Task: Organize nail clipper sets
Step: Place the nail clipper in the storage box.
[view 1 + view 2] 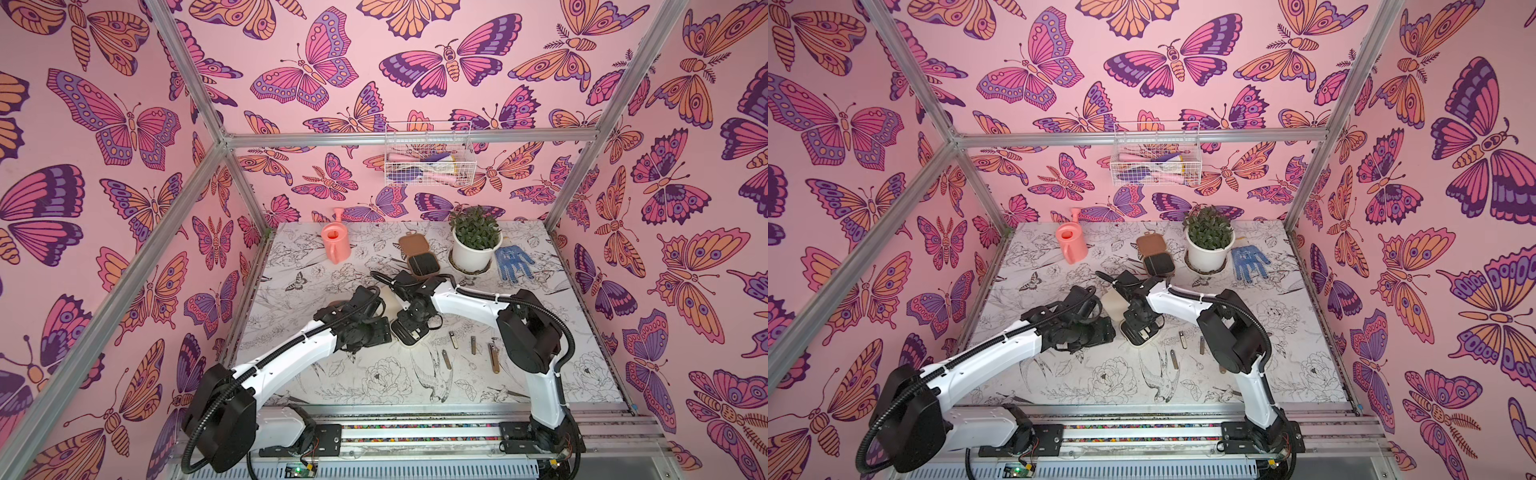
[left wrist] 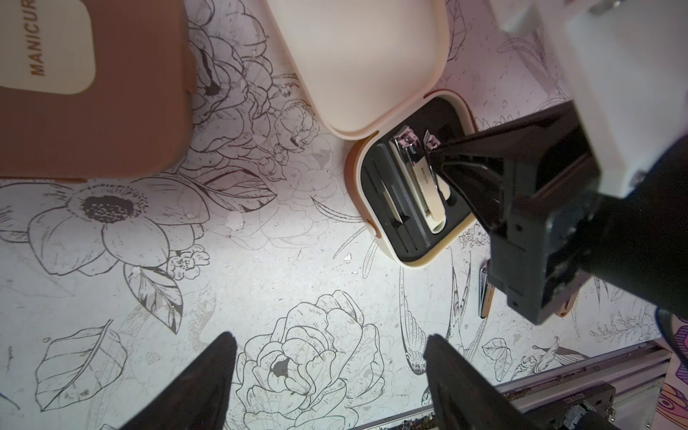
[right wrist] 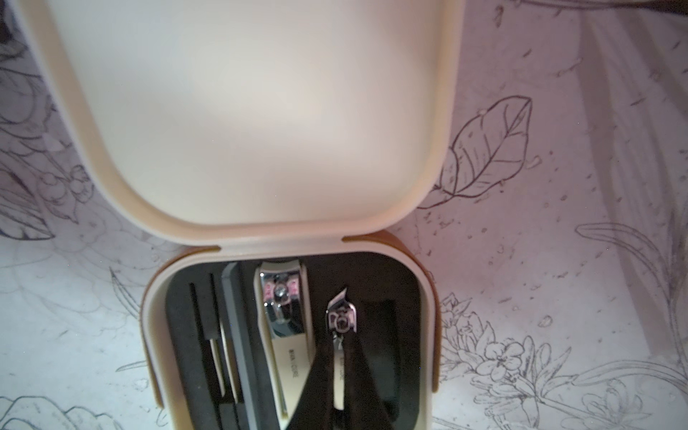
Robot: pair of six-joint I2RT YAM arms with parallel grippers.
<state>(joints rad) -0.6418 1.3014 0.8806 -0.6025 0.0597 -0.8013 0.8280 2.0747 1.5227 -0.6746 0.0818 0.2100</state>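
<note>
Loose tools (image 1: 473,345): a few slim metal bits flat on table (image 1: 332,374), right of cream case (image 3: 260,111), a bit nearer robot base.
L hand (image 2: 331,357): open, nothing in it, over bare table just left of cream case.
Cream case: mid table, lid open & laid back, black inside.
Big clipper (image 3: 284,320): lies in its slot in cream case.
R hand (image 3: 331,352): pinched tight on small clipper (image 3: 342,316), over cream case's black inside, just beside big clipper.
Shut brown case (image 2: 130,111): left of cream case, near, not touching.
Open brown case (image 1: 413,246): well behind cream case, by plant pot (image 1: 473,251).
Pink can (image 1: 336,245), blue glove (image 1: 513,259): far back, well apart from cream case.
</note>
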